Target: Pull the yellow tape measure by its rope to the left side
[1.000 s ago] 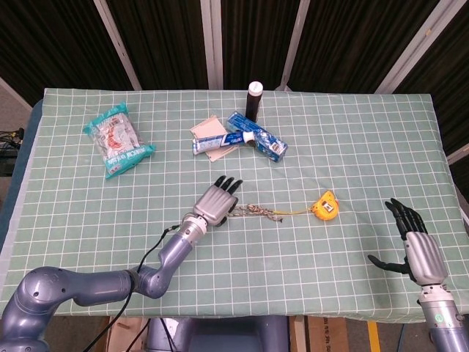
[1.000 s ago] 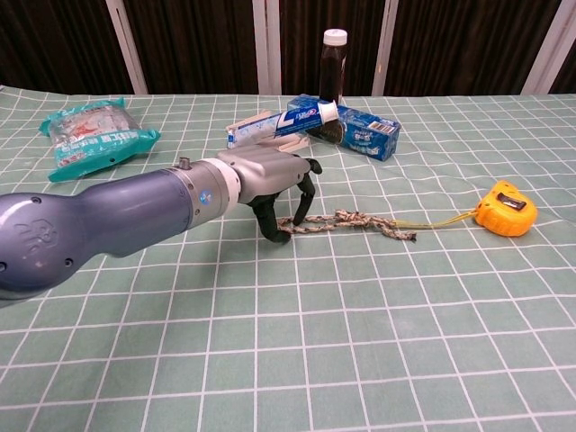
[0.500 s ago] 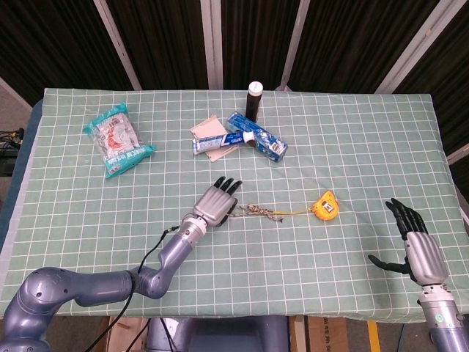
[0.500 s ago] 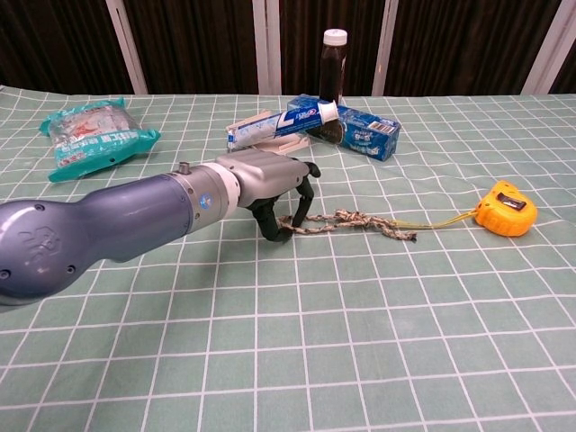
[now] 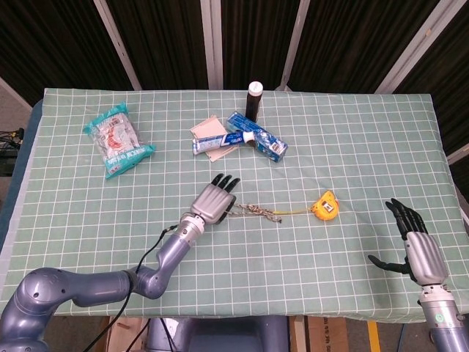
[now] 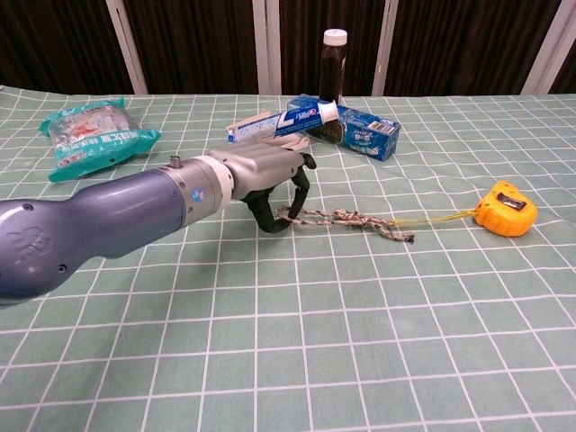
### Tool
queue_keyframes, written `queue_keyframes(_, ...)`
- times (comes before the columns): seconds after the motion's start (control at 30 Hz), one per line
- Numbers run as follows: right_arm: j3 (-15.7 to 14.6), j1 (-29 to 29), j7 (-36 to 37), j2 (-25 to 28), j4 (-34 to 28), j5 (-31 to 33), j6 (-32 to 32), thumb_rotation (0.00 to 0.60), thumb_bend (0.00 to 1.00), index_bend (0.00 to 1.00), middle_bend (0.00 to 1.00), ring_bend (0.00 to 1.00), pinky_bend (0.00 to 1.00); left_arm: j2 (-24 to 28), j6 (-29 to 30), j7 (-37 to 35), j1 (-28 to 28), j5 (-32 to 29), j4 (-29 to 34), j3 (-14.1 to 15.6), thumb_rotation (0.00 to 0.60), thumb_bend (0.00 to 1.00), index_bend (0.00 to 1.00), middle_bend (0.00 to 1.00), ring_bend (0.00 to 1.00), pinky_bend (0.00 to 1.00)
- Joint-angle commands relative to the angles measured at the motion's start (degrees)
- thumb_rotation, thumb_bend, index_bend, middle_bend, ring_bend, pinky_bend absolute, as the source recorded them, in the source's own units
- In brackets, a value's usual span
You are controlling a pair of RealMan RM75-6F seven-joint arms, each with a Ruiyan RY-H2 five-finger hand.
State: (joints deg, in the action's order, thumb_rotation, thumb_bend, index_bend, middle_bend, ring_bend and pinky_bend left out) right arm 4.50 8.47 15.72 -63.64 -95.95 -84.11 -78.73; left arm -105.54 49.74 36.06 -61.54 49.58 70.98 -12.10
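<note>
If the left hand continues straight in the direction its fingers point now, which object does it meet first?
Probably the blue-and-white toothpaste box. In the head view the left hand points up and slightly right, toward the table's far side, with bare green checked tablecloth between. The beige card lies close to that line, so this is uncertain.

one tape measure (image 5: pixel 325 205), one bottle (image 5: pixel 254 100), one toothpaste box, one toothpaste tube, one snack bag (image 5: pixel 116 139)

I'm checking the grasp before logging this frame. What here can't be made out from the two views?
- Head view: the left hand covers the rope end, so the grip is hidden.
- Chest view: fingers curl around the rope end, but contact is unclear.
- Chest view: the right hand is out of frame.
- Both views: toothpaste box print too small to read.
</note>
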Motion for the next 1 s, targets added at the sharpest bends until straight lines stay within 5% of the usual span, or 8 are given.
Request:
queue_keyframes(0.03, 0.03, 0.00, -0.01, 0.01, -0.01, 0.01, -0.03, 0.600, 0.11, 0.00, 0.00, 0.00, 0.00, 1.46, 1.10, 0.36, 0.54, 0.67, 1.52, 0.16, 0.600, 0.52, 0.56, 0.03, 0.00, 0.06)
queue_keyframes(0.4, -0.02, 0.00, -1.47, -0.29, -0.10, 0.10, -0.09, 0.600, 0.12, 0.00, 0.00, 0.00, 0.00, 9.76, 7.78, -1.34, 4.95, 4.51, 11.27, 0.32, 0.600, 0.52, 0.56, 0.04, 0.00, 0.06)
queue_keyframes(1.0, -0.33, 0.06, -4.83, -1.12, 0.03, -0.64, -0.54, 0.600, 0.12, 0.00, 0.00, 0.00, 0.00, 32.98, 19.51, -6.96, 19.53, 10.66, 26.24, 5.66, 0.600, 0.52, 0.55, 0.04, 0.00, 0.06)
